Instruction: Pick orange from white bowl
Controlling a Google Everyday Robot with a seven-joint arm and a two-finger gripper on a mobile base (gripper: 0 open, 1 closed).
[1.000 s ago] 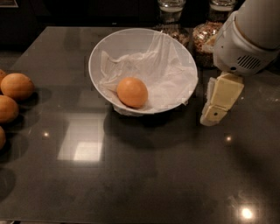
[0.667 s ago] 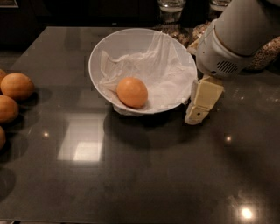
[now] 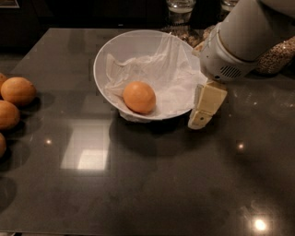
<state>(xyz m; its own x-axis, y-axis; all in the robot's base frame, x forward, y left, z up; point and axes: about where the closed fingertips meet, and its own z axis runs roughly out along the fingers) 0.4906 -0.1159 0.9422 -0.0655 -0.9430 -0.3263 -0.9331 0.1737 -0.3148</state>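
Note:
The orange (image 3: 139,97) lies in the white bowl (image 3: 103,55), on the crumpled white paper lining, left of the bowl's middle. The bowl stands on a dark grey table (image 3: 152,184). My gripper (image 3: 201,117) hangs from the white arm at the right and sits just outside the bowl's right rim, well above the table. Its cream-coloured fingers (image 3: 208,103) point down and to the left. It holds nothing that I can see. The orange is well to the left of the gripper.
Several duller tan-orange fruits (image 3: 17,91) are grouped at the table's left edge. Glass jars of grains (image 3: 180,14) stand behind the bowl at the back, with another jar (image 3: 275,55) partly hidden behind my arm at the right.
My arm and gripper have moved left, from beside the bowl to right against its right rim. The orange and the bowl have not moved.

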